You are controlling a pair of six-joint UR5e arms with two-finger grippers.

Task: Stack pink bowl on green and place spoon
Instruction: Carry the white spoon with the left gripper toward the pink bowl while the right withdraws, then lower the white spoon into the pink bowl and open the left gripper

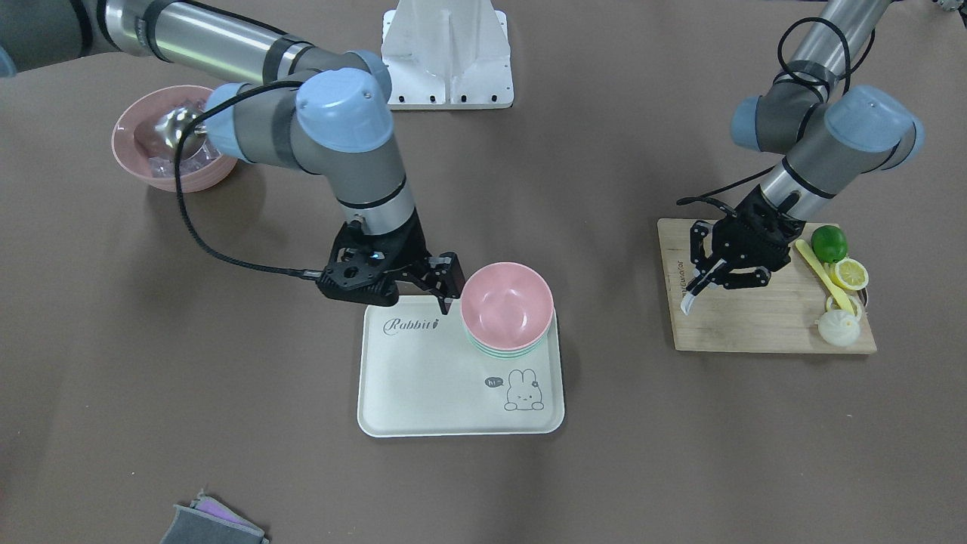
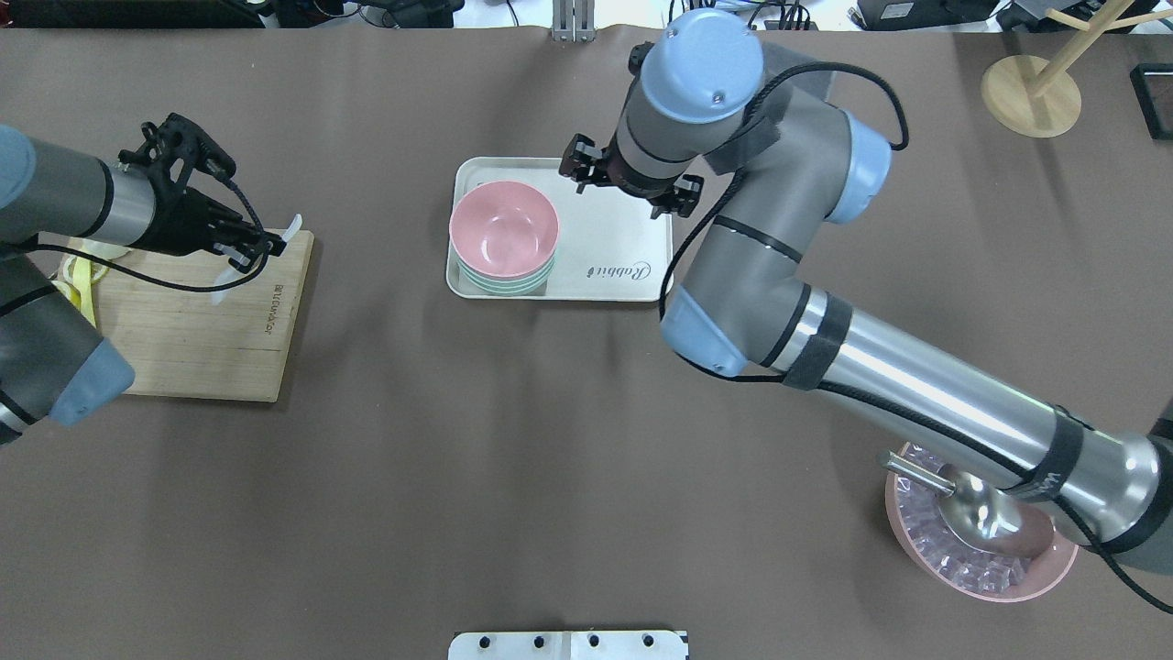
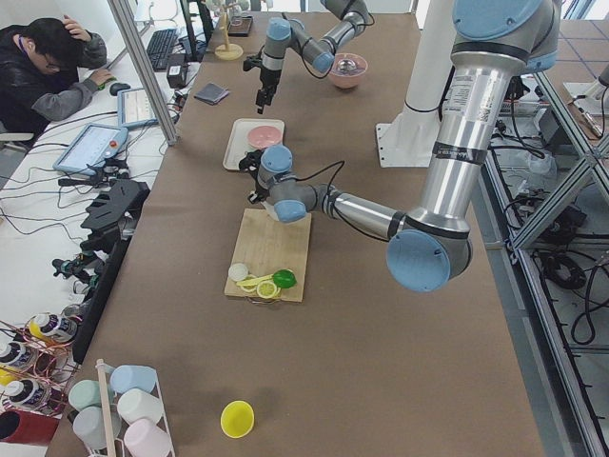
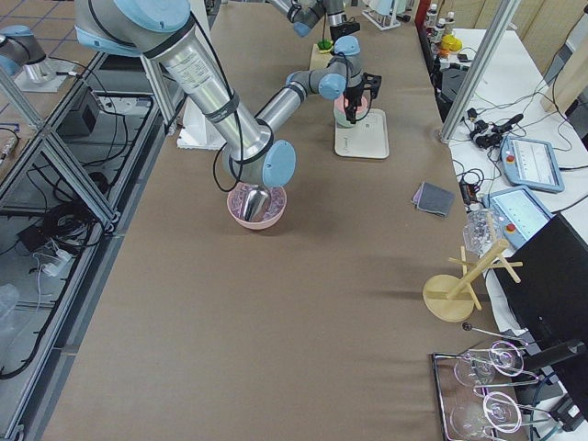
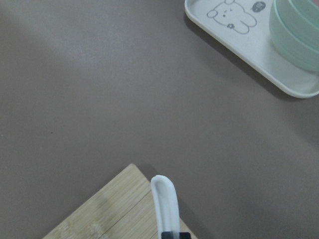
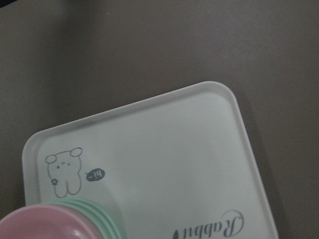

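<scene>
Left gripper [image 2: 259,246] pinching white spoon [image 5: 165,204] above board [image 1: 755,325]; right gripper [image 1: 447,291] spread. Brown table [image 1: 227,378], operator's desk [image 3: 95,143] alongside. Pink bowl [image 1: 505,304] nested upright atop green bowls [image 5: 299,40], on tray [image 1: 423,378].

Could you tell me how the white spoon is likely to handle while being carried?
The white spoon is probably light and stiff, since it looks like thin plastic. Its smooth surface may slip or pivot in the left pincer, which grips only a narrow stretch.
</scene>
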